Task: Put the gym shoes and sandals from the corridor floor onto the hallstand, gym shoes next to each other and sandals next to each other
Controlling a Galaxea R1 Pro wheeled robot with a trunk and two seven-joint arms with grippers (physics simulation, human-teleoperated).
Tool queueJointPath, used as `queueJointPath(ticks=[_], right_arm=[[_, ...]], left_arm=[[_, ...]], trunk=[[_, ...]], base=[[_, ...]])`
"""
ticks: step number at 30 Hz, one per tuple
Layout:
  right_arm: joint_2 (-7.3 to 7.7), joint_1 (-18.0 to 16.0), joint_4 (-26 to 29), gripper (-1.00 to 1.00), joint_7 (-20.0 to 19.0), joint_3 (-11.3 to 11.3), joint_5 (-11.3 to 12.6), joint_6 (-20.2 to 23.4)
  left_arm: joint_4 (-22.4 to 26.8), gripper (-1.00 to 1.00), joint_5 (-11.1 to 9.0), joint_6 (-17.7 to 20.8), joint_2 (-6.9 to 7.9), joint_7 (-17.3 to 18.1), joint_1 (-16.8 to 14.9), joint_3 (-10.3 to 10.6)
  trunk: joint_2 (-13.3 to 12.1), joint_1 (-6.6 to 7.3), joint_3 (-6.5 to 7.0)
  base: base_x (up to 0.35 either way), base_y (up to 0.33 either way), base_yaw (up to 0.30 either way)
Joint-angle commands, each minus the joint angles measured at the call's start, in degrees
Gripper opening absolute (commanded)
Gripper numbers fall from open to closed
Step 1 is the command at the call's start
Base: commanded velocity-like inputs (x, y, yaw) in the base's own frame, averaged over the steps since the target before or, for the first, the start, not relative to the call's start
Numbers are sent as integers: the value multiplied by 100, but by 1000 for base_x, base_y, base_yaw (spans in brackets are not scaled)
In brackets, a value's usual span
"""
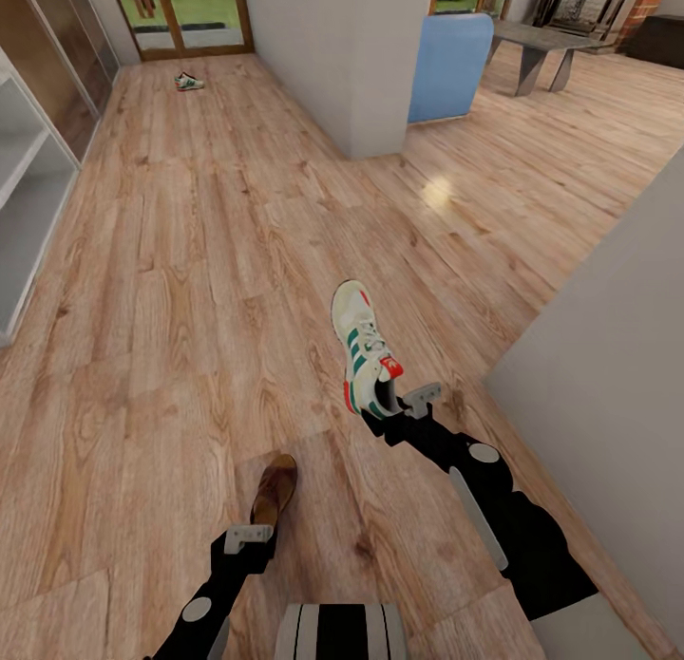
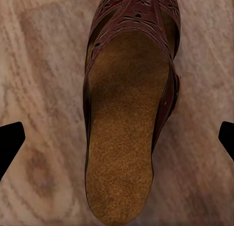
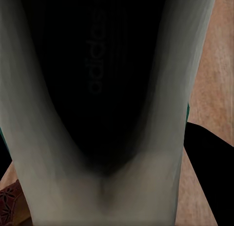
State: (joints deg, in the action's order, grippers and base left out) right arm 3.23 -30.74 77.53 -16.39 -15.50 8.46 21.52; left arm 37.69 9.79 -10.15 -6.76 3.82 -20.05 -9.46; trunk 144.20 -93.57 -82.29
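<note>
A cream gym shoe (image 1: 364, 342) with green stripes points away from me, and my right gripper (image 1: 397, 405) is shut on its heel. Its dark inside (image 3: 97, 79) looms close in the right wrist view, with a black finger (image 3: 209, 162) beside it. The shoe looks raised a little off the corridor floor (image 1: 190, 290). A brown sandal (image 1: 275, 487) lies on the planks just ahead of my left gripper (image 1: 249, 537). That gripper (image 2: 117, 138) hangs open over the sandal (image 2: 126, 109), fingertips (image 2: 9, 143) wide on either side. The second gym shoe (image 1: 188, 82) lies far down the corridor. A red-brown sandal edge (image 3: 9, 201) shows by the held shoe.
A white shelf unit (image 1: 24, 180) lines the left wall; I cannot tell whether it is the hallstand. A grey wall block (image 1: 342, 62) stands ahead, a blue chair (image 1: 448, 64) behind it. Another wall (image 1: 608, 356) is close on my right. Glass doors (image 1: 185, 14) end the corridor.
</note>
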Motion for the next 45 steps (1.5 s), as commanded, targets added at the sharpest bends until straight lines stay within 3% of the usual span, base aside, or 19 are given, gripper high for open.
queueJointPath(ticks=[1, 4, 19, 22, 32, 38, 45], right_arm=[[6, -3, 7, -100, 13, -6, 60, 37], [10, -3, 4, -100, 13, -6, 60, 36], [186, -3, 7, -100, 11, 1, 76, 44], [194, -3, 8, -100, 11, 2, 77, 43], [196, -3, 8, -100, 13, 3, 77, 36], [196, -3, 0, -100, 5, 4, 77, 29], [196, -3, -2, -100, 6, 11, 75, 28]], left_arm=[[0, 100, 58, -22, -8, 40, -4, -48], [-9, 100, 58, -22, -8, 40, -7, -51], [-44, 100, 57, -22, -9, 40, -17, -48], [-27, 100, 58, -22, -10, 40, -17, -48], [31, 100, 58, -22, -10, 40, -28, -48], [37, 100, 66, -30, -3, 40, -28, -48], [44, 100, 104, -316, -1, 34, -65, -55]], trunk=[[1, 1, -4], [1, 1, -4], [21, -38, -359], [25, -45, -449], [25, -45, -465], [33, -61, -624], [40, -74, -769]], base=[[0, 0, -1], [0, 0, 0], [0, 0, 0], [0, 0, 0], [0, 0, 0], [0, 0, 0], [0, 0, 0]])
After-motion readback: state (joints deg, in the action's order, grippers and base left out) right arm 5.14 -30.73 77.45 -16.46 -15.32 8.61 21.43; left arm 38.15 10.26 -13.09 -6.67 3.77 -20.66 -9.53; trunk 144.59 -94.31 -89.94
